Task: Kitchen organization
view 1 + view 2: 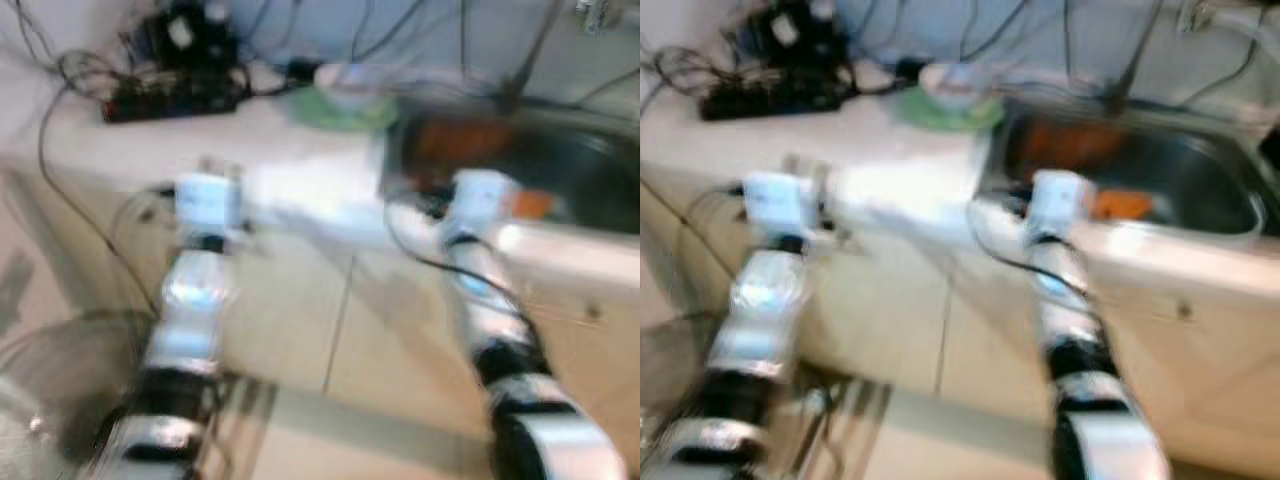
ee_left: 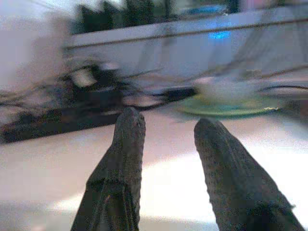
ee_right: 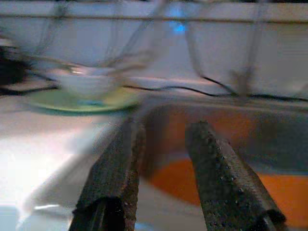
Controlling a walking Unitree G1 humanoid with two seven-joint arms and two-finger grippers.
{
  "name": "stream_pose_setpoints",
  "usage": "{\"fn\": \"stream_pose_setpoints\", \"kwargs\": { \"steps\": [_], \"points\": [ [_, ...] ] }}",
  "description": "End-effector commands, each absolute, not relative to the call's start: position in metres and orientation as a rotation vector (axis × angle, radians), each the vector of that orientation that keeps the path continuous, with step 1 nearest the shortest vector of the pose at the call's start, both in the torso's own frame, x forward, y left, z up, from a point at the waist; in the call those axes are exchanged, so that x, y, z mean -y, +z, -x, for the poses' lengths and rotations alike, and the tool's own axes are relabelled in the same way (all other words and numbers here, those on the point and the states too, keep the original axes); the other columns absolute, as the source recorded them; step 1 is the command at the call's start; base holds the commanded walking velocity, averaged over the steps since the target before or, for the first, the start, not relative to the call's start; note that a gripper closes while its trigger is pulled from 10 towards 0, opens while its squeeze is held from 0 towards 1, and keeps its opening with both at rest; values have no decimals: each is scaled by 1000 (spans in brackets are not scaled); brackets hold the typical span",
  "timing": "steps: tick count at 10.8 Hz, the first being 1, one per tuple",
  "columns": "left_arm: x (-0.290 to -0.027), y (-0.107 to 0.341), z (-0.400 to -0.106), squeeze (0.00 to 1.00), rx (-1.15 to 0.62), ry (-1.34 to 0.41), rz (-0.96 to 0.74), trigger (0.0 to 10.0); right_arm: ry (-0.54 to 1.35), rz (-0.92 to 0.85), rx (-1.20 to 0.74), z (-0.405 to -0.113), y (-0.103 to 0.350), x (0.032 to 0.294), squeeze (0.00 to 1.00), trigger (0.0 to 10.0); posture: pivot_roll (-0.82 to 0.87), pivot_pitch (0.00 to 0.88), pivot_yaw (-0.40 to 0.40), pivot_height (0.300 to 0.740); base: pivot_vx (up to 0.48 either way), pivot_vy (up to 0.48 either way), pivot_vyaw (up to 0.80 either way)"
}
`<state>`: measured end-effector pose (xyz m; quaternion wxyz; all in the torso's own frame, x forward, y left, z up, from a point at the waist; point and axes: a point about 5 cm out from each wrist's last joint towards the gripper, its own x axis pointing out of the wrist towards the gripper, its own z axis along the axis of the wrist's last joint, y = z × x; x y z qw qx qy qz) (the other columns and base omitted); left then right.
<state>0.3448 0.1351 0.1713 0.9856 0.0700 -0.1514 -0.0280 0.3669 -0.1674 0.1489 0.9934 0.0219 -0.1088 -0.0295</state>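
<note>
Everything is smeared with motion blur, so I go by the big shapes. Both silver arms reach forward toward a white kitchen counter [image 1: 300, 185] at about the height of its front edge.

The left gripper [image 2: 166, 132] sits over the bare white worktop, its two black fingers [image 2: 126, 144] spread apart with nothing between them. Ahead of it, toward the back wall, there is a tangle of black cables and a dark power strip [image 1: 170, 100], and next to that a pale bowl [image 2: 226, 89] resting on a green plate [image 2: 226, 106].

The right gripper [image 3: 161, 139] points at the near rim of the steel sink [image 1: 590, 175], fingers parted and empty as well. Inside the basin there are orange shapes [image 3: 269, 190], one near the front and a duller reddish one further back, too blurred for me to say what they are. From the right wrist camera the green plate with its bowl shows again, standing on the counter just beside the sink's edge.

More cables hang down along the pale wall behind the sink. Below the counter the cabinet front is cream-coloured, and a wire fan grille [image 1: 60, 390] shows at the floor by the robot's left arm.
</note>
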Motion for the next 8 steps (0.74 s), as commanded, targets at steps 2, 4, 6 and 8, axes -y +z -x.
{"fn": "stream_pose_setpoints", "kwargs": {
  "steps": [2,4,6,8],
  "points": [
    [-145,176,-346,0,313,-35,-155,10000,-44,-66,229,-370,155,160,0,10000,226,43,-64,725,332,0,0],
    [-146,178,-345,0,323,-28,-150,10000,-45,-61,225,-371,156,160,0,10000,226,46,-67,725,321,0,0],
    [-147,178,-346,0,324,-24,-149,10000,-35,-37,234,-371,157,160,0,10000,223,48,-68,725,321,0,0],
    [-148,180,-347,0,326,-23,-148,10000,-33,-37,236,-371,157,158,0,10000,226,52,-68,725,315,0,0]
  ]
}}
